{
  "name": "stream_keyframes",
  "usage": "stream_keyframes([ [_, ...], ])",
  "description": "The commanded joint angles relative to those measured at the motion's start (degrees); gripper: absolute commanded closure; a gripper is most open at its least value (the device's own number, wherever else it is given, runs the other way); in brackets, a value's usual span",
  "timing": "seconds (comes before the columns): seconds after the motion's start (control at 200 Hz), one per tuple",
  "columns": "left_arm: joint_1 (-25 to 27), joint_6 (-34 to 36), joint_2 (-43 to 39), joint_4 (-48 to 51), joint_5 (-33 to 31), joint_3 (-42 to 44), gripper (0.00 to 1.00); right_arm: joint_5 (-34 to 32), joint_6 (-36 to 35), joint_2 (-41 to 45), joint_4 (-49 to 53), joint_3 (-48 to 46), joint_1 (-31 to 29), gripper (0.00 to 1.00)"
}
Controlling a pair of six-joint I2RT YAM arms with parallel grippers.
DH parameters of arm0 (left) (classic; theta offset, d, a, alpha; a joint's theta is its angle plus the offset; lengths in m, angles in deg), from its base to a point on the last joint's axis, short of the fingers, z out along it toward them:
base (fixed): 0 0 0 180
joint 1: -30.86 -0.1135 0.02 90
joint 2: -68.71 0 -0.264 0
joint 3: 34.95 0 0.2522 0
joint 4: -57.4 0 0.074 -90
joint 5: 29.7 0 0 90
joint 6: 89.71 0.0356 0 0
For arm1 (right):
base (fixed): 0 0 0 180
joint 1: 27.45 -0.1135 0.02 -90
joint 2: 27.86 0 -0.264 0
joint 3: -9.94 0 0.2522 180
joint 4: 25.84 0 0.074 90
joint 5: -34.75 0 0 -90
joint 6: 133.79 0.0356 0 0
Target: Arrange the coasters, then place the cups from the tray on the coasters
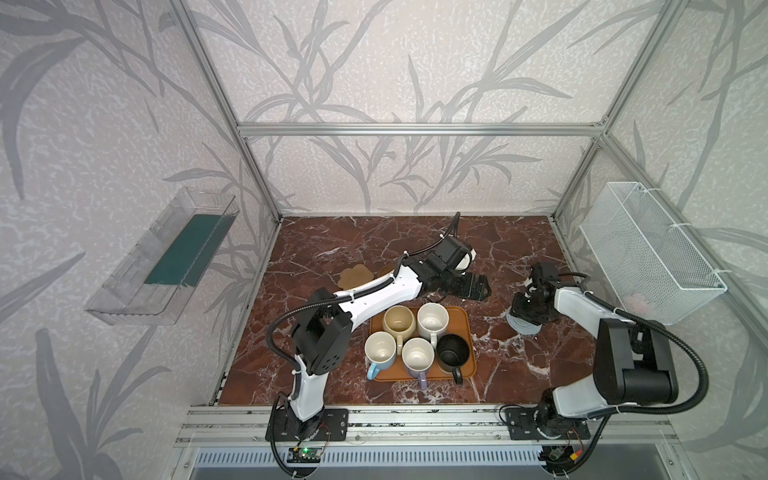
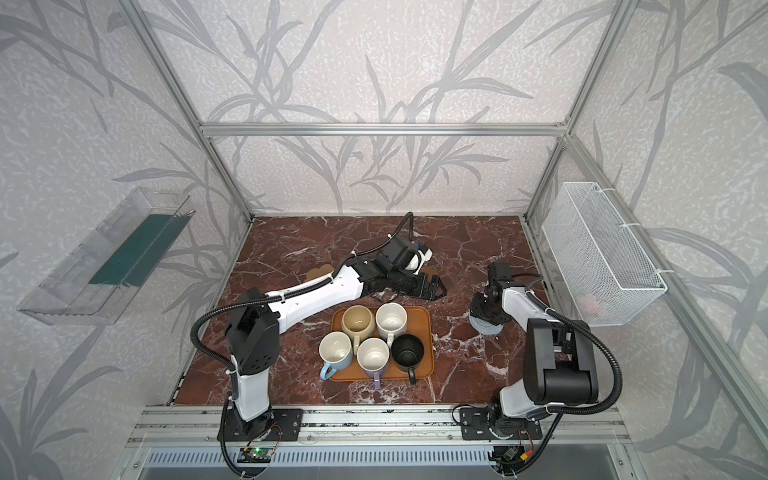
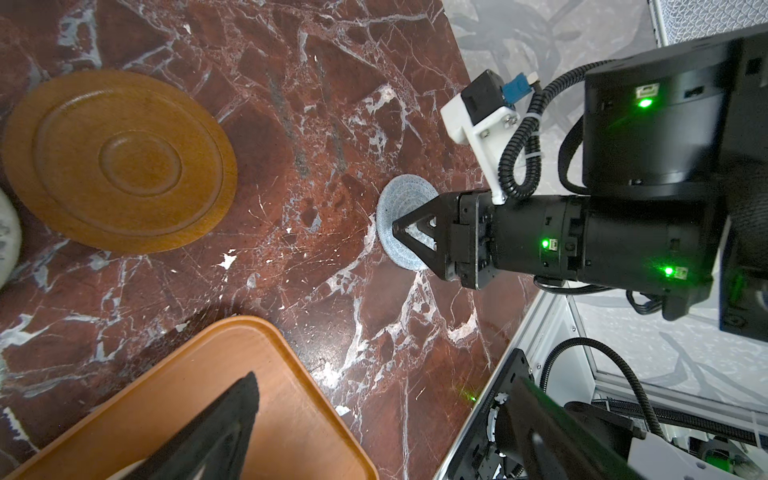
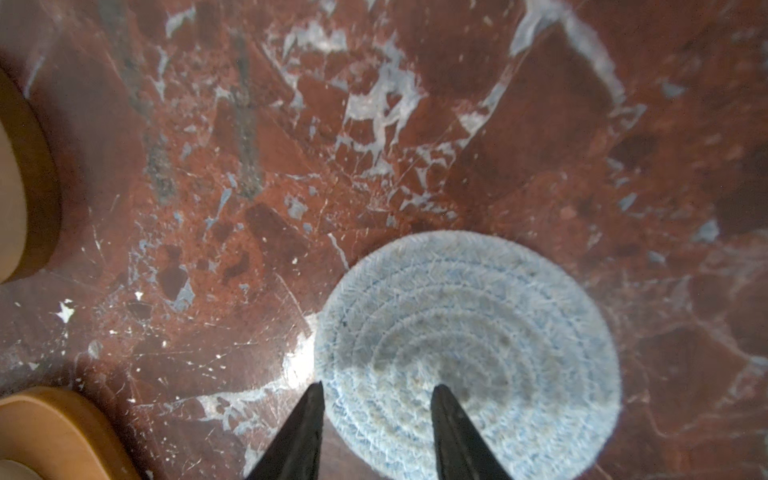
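tray [image 1: 462, 316]: sitting front-centre on my marble table [image 1: 332, 241], carrying all five cups upright.
cups: cream-yellow cup [image 1: 399, 322] and white cup [image 1: 433, 320] standing behind; light blue cup [image 1: 380, 351], lavender cup [image 1: 417, 355], black cup [image 1: 453, 353] standing in front.
left gripper [image 1: 478, 286]: I am holding it just past the tray's far edge.
right gripper [image 1: 528, 311]: pointing down over the grey-blue coaster [image 1: 521, 328], right of the tray.
tan coaster [image 1: 355, 276]: peeking out behind my left arm.

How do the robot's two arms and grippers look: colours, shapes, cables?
The left arm and the right arm have white shells and black boxy joint housings. Black ribbed cable hoses loop along both. The left gripper and the right gripper are black, with pointed triangular fingers. Small green lights glow on the right wrist.
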Motion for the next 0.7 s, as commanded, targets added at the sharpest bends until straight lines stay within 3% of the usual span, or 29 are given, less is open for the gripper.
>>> stream_keyframes([
  [0.0, 0.27, -0.41, 0.86, 0.14, 0.11, -1.71, 0.04, 1.54, -0.84, -1.83, 0.08, 0.05, -0.04, 0.58],
  [0.345, -0.37, -0.45, 0.85, 0.33, -1.35, -2.93, 0.04, 4.46, -1.63, -5.82, -1.38, 2.98, -0.54, 0.6],
  [0.695, -1.5, -0.66, 0.2, -0.18, -3.12, -2.24, 0.04, 4.36, -1.99, -13.84, -0.05, 12.03, -3.93, 0.62],
])
